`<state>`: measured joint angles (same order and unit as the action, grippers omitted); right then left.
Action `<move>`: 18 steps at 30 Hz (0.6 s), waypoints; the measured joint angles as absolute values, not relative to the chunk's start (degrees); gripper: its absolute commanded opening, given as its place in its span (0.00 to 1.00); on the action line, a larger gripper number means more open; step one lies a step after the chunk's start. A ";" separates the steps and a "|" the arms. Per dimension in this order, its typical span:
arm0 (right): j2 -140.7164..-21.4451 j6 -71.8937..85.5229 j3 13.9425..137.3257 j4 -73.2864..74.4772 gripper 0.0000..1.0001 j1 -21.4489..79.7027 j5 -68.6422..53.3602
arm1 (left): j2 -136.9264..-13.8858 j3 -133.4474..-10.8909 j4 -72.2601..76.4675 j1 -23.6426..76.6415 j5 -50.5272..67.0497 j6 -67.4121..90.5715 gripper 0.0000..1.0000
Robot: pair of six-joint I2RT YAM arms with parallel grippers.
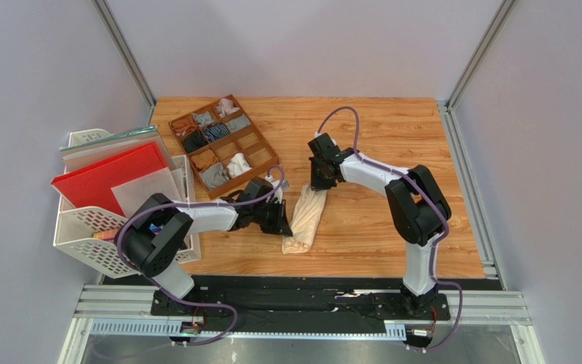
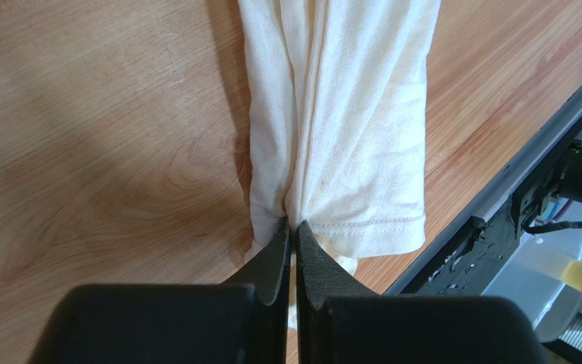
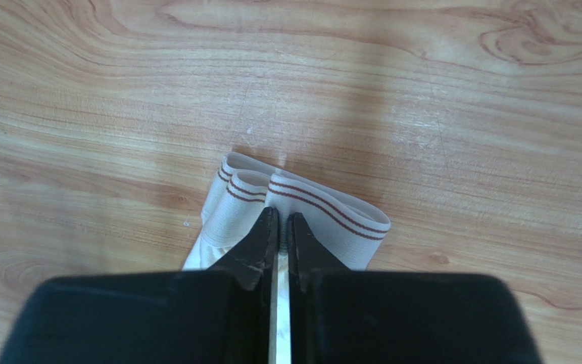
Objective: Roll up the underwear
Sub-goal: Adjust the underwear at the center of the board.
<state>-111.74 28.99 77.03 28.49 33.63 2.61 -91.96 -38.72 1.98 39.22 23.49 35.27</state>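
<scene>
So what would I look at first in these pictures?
Probably the cream underwear in the middle of the wooden table, folded into a long strip. The left fingers pinch its near hem and the right fingers pinch its striped waistband, one at each end. At the far left, a wooden tray holds little rolled clothes.

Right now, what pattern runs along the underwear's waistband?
Two thin reddish-brown stripes on a pale waistband, clearest in the right wrist view.
</scene>
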 measured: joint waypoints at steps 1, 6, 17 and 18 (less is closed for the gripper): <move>-111.79 28.77 77.10 28.49 0.00 33.67 2.61 | -91.96 -38.72 2.02 39.27 23.49 35.31 0.00; -111.57 28.71 77.21 28.80 0.00 34.02 3.42 | -91.96 -38.61 2.22 39.38 23.49 35.66 0.00; -108.44 28.88 79.46 32.53 0.00 36.42 6.61 | -91.96 -37.85 3.70 40.14 23.90 36.29 0.00; -108.42 29.04 79.57 32.49 0.00 36.64 6.63 | -91.96 -37.80 3.79 40.21 23.92 36.36 0.00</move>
